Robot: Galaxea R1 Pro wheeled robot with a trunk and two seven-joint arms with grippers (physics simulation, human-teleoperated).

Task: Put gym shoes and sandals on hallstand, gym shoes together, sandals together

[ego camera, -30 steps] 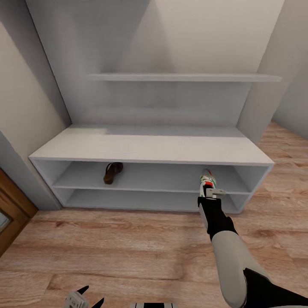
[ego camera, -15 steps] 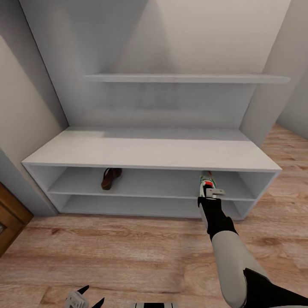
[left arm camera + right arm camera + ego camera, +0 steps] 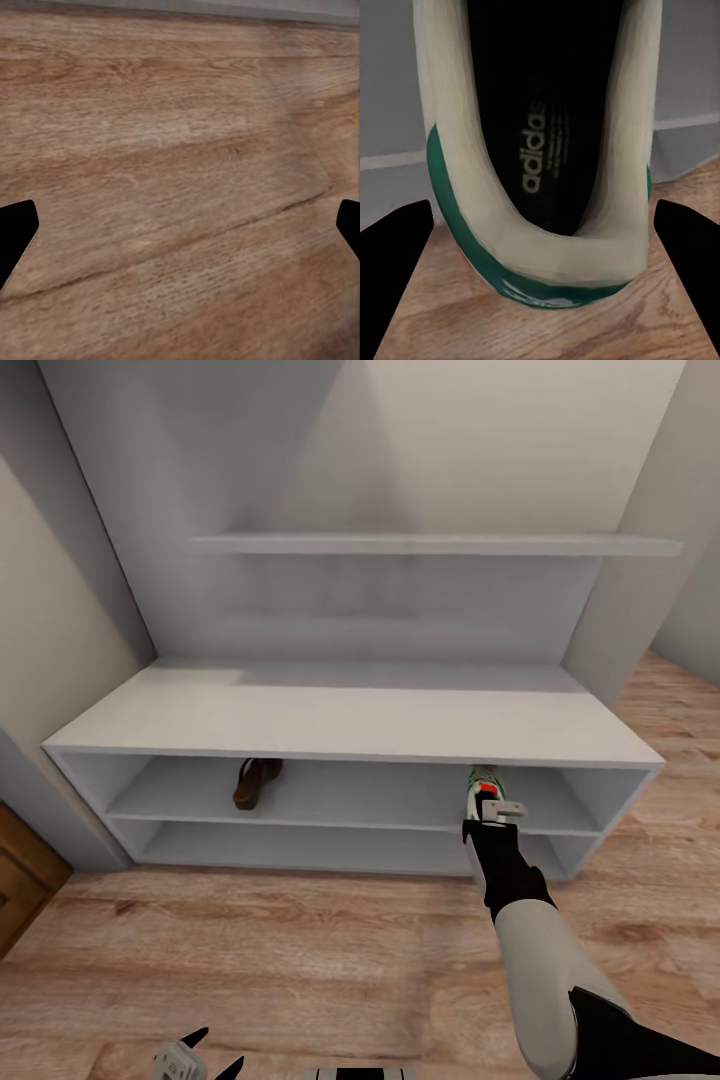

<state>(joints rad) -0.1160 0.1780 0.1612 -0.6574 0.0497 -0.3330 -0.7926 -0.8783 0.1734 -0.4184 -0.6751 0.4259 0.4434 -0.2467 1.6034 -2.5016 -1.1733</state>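
A gym shoe (image 3: 482, 787) was seen at the right end of the upper tier of the rack (image 3: 350, 720), its toe reaching in under the top board and its heel at the shelf's front edge. The right gripper (image 3: 492, 812) was extended to that heel. In the right wrist view the shoe (image 3: 536, 142) was seen from behind and above, heel nearest, lying between the two dark fingers (image 3: 394, 277). The fingers were closed in on the shoe's sides at the heel, and the shoe was clasped by them. Inside the shoe, on the dark insole, the word "adidas" (image 3: 534, 154) could be read in pale letters running along the length of the sole. A green band was seen around the white heel, with a trace of red at one side. Floor (image 3: 547, 330) was seen beneath the heel and grey shelf behind.

A brown sandal (image 3: 255, 780) lay on the same tier toward the left, well apart from the shoe.

The left gripper (image 3: 195, 1055) was held low, near the head view's lower edge. In the left wrist view its fingers (image 3: 15, 232) stood far apart, spread over bare wood-grain planks (image 3: 180, 187), with nothing between them.
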